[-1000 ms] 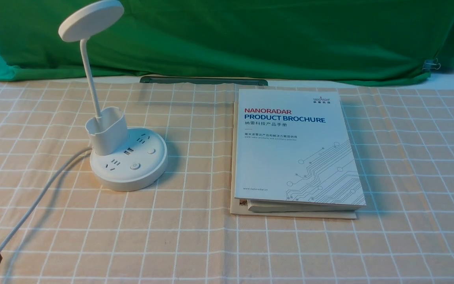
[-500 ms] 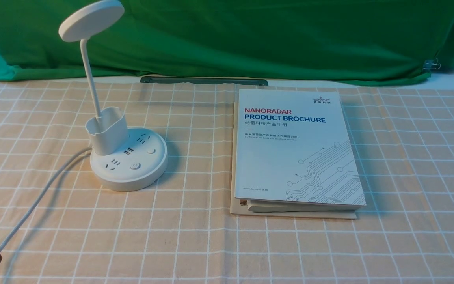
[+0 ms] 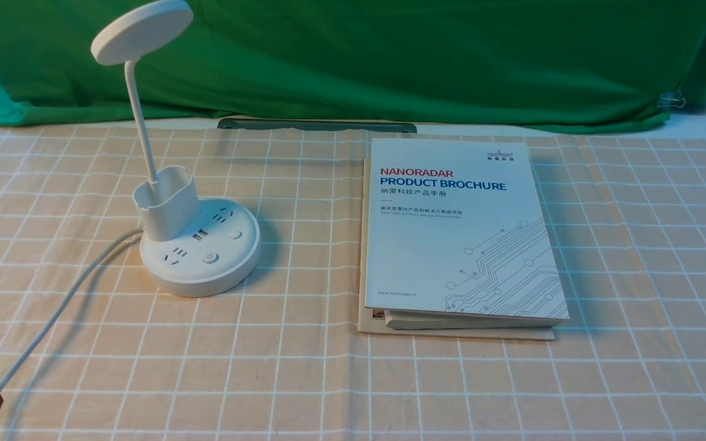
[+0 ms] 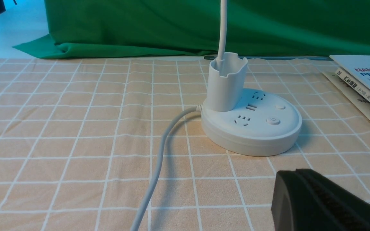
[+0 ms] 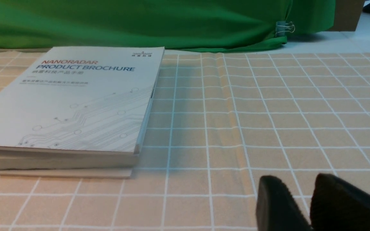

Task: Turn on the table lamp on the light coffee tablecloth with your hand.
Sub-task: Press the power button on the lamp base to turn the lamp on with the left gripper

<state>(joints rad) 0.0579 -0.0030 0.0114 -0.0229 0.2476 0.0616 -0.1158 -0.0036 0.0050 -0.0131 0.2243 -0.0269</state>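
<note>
The front view looks from the robot's side, forward and down over the grid-patterned tablecloth, taking in its far edge. Both wrist views look across the cloth toward the green backdrop cloth, lower and at a shallower slant. The left wrist view shares the table lamp with the front view; all three share the NANORADAR brochure.

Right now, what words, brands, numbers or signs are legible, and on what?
"NANORADAR": brochure cover.
"PRODUCT BROCHURE": same cover.
"纳雷科技产品手册": below that.
"www.nanoradar.cn": cover's bottom corner.
Power sign: button on the lamp base.
Cover's smaller lines, book spine: too small to read surely.
</note>
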